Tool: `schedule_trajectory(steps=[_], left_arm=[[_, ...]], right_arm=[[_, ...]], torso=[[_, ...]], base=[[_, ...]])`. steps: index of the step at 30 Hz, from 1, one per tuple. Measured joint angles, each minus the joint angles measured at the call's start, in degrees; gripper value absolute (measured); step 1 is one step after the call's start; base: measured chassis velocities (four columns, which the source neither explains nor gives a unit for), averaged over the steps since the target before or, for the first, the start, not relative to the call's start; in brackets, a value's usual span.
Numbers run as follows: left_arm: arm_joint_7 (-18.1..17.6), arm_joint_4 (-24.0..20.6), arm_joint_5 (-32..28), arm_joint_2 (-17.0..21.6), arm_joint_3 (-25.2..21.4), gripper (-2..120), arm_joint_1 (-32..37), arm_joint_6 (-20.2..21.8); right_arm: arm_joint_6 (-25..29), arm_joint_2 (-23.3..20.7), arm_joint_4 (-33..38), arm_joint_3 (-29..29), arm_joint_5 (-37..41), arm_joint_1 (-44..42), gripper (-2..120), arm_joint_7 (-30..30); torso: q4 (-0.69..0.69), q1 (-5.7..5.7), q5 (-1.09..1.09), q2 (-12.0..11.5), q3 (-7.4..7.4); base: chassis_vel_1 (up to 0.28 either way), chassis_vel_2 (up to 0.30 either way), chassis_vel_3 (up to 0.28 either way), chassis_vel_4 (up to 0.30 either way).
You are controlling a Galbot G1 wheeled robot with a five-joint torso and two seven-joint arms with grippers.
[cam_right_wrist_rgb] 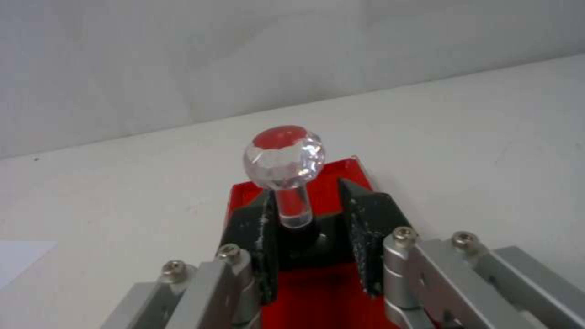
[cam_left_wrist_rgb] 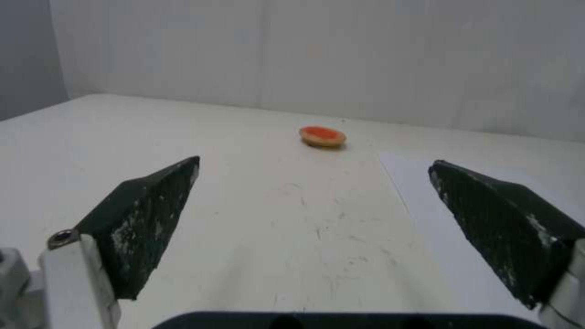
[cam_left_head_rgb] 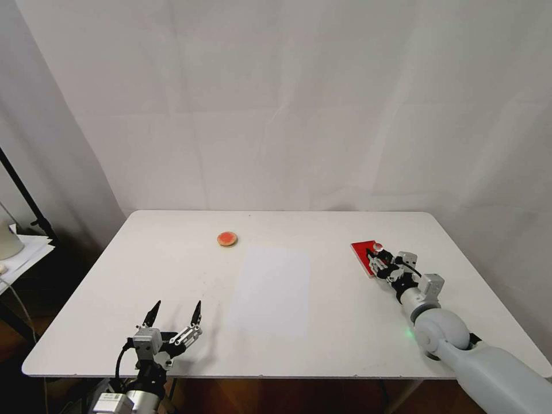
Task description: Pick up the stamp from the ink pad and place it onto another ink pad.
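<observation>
Right wrist view: the right hand (cam_right_wrist_rgb: 311,237) is closing its dark fingers (cam_right_wrist_rgb: 372,228) around the black base of the stamp (cam_right_wrist_rgb: 285,164), which is standing upright on the red ink pad (cam_right_wrist_rgb: 323,292), clear knob rising between them. Across the white desk (cam_left_head_rgb: 172,270), the round tan ink pad (cam_left_head_rgb: 227,239) is lying well apart, while the left hand (cam_left_head_rgb: 175,313) is hovering wide open and empty near the front edge.

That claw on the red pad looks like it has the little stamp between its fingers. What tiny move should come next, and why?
Probably a short straight lift. The right gripper has its fingers closed against the stamp's black base, which sits on the red ink pad. The round tan ink pad lies far across the table, so the stamp should clear the pad first.
</observation>
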Motion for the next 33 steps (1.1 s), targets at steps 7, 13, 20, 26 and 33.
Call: schedule_trajectory(steps=[7, 13, 20, 26, 33], left_arm=[[0.00, 0.00, 0.00, 0.00, 0.00, 100, 0.00, 0.00], [0.00, 0.00, 0.00, 0.00, 0.00, 100, 0.00, 0.00], [0.00, 0.00, 0.00, 0.00, 0.00, 100, 0.00, 0.00], [0.00, 0.00, 0.00, 0.00, 0.00, 100, 0.00, 0.00], [0.00, 0.00, 0.00, 0.00, 0.00, 100, 0.00, 0.00]], right_arm=[[0.08, -0.16, -0.12, -0.18, -0.04, -0.13, 10, -0.01], [0.07, -0.71, 0.48, -0.02, -0.18, -0.38, 10, 0.02], [0.11, -5.56, 5.51, -5.76, 0.61, 5.34, 10, -2.52], [1.89, -4.39, 4.09, -16.79, 1.26, 16.30, 10, -7.75], [3.95, 4.58, -2.30, -34.72, 1.76, 30.81, 10, -13.43]], torso=[[0.00, 0.00, -0.01, 0.00, -0.01], [0.00, 0.00, 0.02, 0.00, 0.00], [-0.03, 0.00, -0.02, 0.00, 0.00], [0.00, 0.00, -0.04, 0.01, 0.00], [0.03, 0.01, -0.02, 0.00, 0.01]], base=[[0.000, 0.000, 0.000, 0.000], [0.000, 0.000, 0.000, 0.000], [0.000, 0.000, 0.000, 0.000], [0.000, 0.000, 0.000, 0.000], [0.000, 0.000, 0.000, 0.000]])
